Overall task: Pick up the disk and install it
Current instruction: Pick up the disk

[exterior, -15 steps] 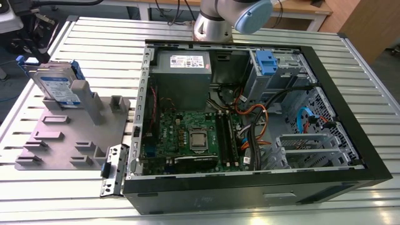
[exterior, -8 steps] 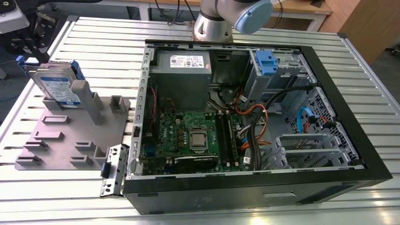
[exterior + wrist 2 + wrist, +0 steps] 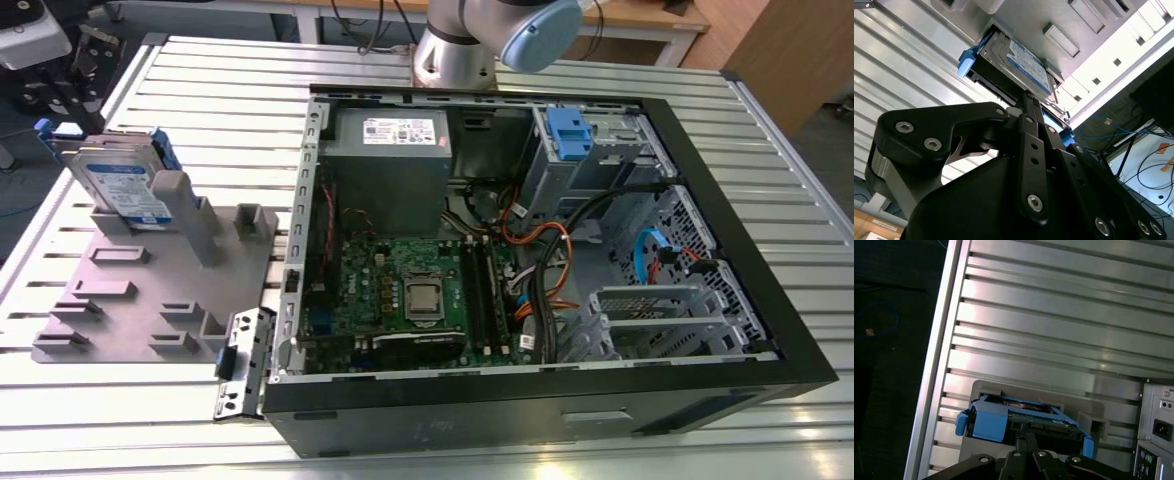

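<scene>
The pincer (image 3: 1026, 437), pressed together and holding nothing, points at the disk (image 3: 123, 185), which stands on edge in a grey holder (image 3: 160, 300) on the worktop (image 3: 174, 80), beside the open computer case (image 3: 534, 250). The disk is probably stiff, dense and sensitive to knocks. Its metal faces look slick, so grip across them above the holder, not by the bendy blue frame (image 3: 989, 420).

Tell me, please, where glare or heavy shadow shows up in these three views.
Exterior view: light falls unevenly on the table, while the computer case is shaded inside. Second wrist view: the table washes out white beyond the disk. First wrist view: glare bands streak the table slats; the floor beside is almost black.
</scene>
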Action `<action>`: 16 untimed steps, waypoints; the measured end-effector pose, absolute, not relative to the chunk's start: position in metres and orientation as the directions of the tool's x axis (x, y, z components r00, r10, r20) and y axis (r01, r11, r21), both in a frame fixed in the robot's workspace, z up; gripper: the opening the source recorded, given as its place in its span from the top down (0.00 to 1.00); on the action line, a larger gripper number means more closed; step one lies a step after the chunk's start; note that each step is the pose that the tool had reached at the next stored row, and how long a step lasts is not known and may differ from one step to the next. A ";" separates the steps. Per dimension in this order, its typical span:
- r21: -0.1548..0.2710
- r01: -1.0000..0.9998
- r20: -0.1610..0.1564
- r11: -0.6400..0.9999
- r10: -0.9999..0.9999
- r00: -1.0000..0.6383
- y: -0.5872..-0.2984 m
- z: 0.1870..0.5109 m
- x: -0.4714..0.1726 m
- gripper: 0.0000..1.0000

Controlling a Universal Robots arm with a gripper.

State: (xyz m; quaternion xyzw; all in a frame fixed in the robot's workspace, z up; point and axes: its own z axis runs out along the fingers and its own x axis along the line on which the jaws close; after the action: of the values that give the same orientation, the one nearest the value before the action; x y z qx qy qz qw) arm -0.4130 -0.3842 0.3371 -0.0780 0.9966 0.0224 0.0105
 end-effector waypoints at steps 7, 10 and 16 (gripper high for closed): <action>0.043 -0.156 -0.024 0.987 -0.155 -0.988 -0.384 0.337 -0.413 0.89; 0.043 -0.168 -0.024 0.985 -0.168 -0.986 -0.384 0.337 -0.413 0.89; 0.043 -0.242 -0.024 0.969 -0.241 -0.970 -0.384 0.337 -0.413 0.89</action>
State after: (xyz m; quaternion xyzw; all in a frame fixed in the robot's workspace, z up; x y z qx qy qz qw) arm -0.4130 -0.3842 0.3370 -0.1219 0.9922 0.0228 0.0095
